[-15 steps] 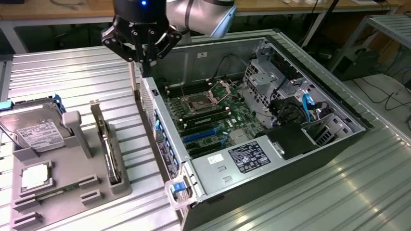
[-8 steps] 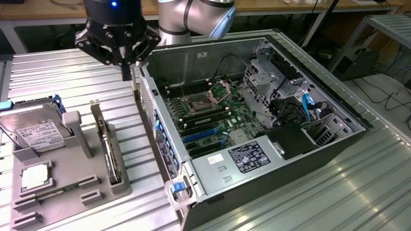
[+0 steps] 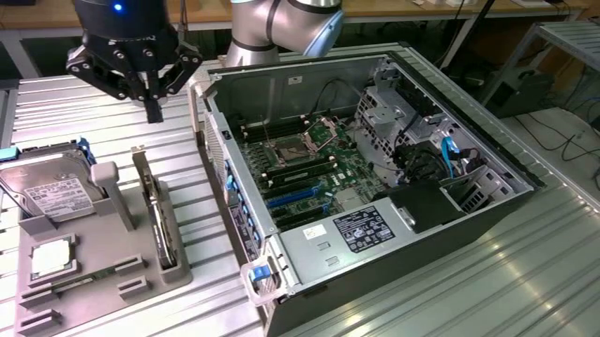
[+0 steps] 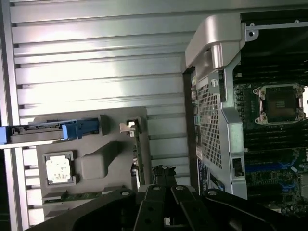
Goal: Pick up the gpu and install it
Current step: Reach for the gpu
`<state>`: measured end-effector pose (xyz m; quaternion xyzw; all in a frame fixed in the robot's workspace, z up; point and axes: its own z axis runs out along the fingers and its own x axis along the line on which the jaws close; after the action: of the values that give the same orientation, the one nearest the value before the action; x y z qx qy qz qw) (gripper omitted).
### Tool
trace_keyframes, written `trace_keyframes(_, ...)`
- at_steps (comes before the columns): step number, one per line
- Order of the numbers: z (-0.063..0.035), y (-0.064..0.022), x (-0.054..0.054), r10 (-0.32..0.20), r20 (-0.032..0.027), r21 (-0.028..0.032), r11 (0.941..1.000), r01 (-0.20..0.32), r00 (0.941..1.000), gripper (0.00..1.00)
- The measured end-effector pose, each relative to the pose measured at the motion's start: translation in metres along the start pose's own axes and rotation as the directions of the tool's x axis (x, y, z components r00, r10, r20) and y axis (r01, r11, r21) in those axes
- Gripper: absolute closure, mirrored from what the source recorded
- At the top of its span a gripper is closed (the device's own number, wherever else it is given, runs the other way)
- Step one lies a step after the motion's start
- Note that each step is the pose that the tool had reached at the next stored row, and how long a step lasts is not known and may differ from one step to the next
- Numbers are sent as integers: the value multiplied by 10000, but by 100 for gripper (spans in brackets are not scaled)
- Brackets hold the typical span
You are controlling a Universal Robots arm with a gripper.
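ROBOT ARM POISED OVER PARTS FIXTURE: A Universal Robots arm's gripper (image 3: 153,111) hangs above the slatted metal table (image 3: 47,119). Its jaws are clenched on nothing, and the black fingertips (image 4: 163,175) meet in a single point. The gpu (image 3: 161,225) stands on its long edge in a slot of the grey parts fixture (image 3: 98,242), along the fixture's edge nearest the open computer case (image 3: 281,91). The card's silver end bracket (image 3: 140,156) sits at the fixture corner closest to the gripper, which is above that bracket end and well clear of the card.

On the same fixture, a silver hard drive with a white label (image 3: 47,193) leans in a blue carrier (image 3: 83,151) at the edge farthest from the case. A small square processor chip (image 3: 52,256) lies flat in a recess between the drive and the fixture's near corner.

The case lies on its side just beside the fixture, with its side panel off. This exposes the green motherboard (image 3: 324,175), an unlatched processor socket (image 3: 286,151), blue expansion slots (image 3: 289,200) and a labelled power supply (image 3: 352,232) at the near end.
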<state>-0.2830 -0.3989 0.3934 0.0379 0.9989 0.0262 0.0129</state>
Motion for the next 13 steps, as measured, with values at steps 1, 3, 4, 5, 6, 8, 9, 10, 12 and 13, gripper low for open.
trace_keyframes(1, -1, -4, 48, 1, 0, -1, 10000, -1, 10000, 89)
trace_keyframes(3, -2, -11, 142, 2, 2, -4, 10000, -2, 10000, 89)
trace_keyframes(4, -5, -14, 182, 1, 0, -3, 10000, -1, 10000, 89)
trace_keyframes(5, -6, -17, 230, 1, 0, -3, 10000, -1, 10000, 89)
trace_keyframes(6, -7, -21, 273, 1, 0, -4, 10000, -1, 10000, 89)
trace_keyframes(8, -9, -27, 365, 2, 1, -4, 10000, -2, 10000, 89)
trace_keyframes(9, -11, -30, 403, 2, -1, -4, 10000, -2, 10000, 89)
trace_keyframes(10, -12, -32, 431, 1, 0, -4, 10000, -1, 10000, 89)
trace_keyframes(12, -12, -33, 436, 1, 1, -5, 10000, -1, 10000, 89)
trace_keyframes(13, -12, -33, 437, 1, 0, -5, 10000, -1, 10000, 89)
